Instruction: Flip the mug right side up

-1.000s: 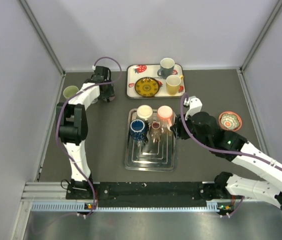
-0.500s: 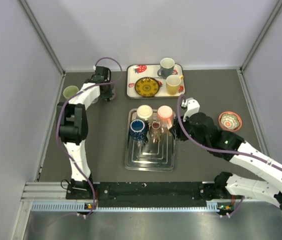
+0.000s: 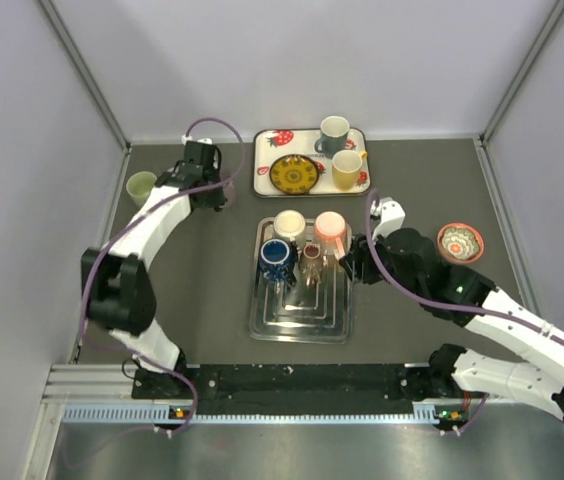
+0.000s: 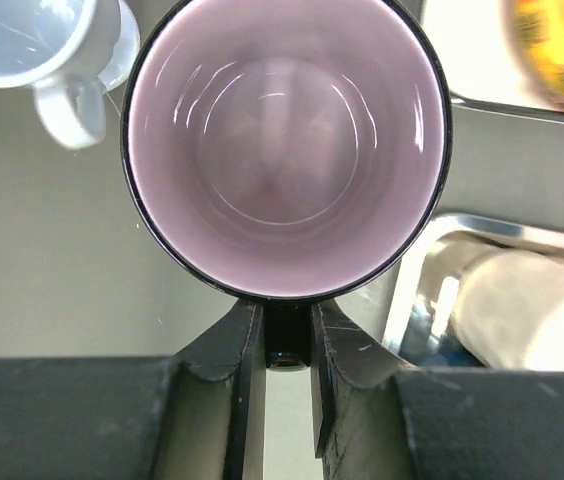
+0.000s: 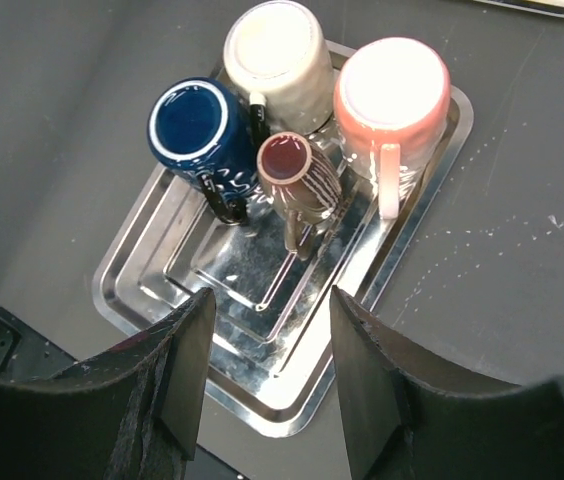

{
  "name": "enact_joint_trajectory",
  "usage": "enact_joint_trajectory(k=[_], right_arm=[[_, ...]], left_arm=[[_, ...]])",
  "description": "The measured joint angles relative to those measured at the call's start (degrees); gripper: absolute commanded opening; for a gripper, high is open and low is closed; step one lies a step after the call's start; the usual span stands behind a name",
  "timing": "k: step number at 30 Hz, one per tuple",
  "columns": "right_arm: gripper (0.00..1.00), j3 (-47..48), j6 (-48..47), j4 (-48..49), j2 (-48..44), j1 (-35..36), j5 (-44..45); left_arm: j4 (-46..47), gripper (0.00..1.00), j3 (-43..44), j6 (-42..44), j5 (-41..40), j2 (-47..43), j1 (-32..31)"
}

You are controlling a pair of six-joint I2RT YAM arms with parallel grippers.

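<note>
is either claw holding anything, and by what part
The left claw holds the mug, pinching what looks like its dark handle just outside the rim. The right claw is open and holds nothing.

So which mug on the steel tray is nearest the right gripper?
The pink mug; the cream mug, blue mug and brown mug stand further left.

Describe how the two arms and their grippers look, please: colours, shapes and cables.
Both the left arm and the right arm have white, rounded links joined by black joint housings. A purple cable runs along each one. The left gripper and the right gripper each have two dark grey, matte fingers.
</note>
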Motion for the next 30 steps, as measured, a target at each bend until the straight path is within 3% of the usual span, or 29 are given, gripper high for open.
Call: enact_joint_trajectory(k=[5, 10, 13, 16, 21, 30], right_arm=[[0.51, -0.2, 0.9, 2.1, -0.5, 0.0, -3.4], [0.63, -4.0, 4.6, 10.6, -1.3, -0.2, -10.9], [0.68, -7.0, 9.1, 16.3, -2.4, -0.9, -16.4], [0.73, -10.6, 14.8, 25.3, -4.0, -2.7, -23.3], [0.74, -15.7, 23.5, 41.4, -4.7, -4.0, -31.5], [0.70, -17.7, 31.9, 56.1, -2.1, -4.0, -35.0]], left_arm=[[-0.7, 0.00, -4.5, -3.4, 1.8, -19.5, -5.1], [8.4, 0.00, -14.5, -12.9, 14.0, -40.9, -8.9], [15.3, 0.00, -22.5, -20.3, 21.2, -49.2, -11.8], [22.2, 0.00, -28.5, -26.7, 26.5, -52.0, -16.0], [31.0, 0.00, -37.4, -36.2, 31.3, -52.9, -21.3], [42.9, 0.00, -40.8, -43.1, 31.4, -53.2, -26.9]])
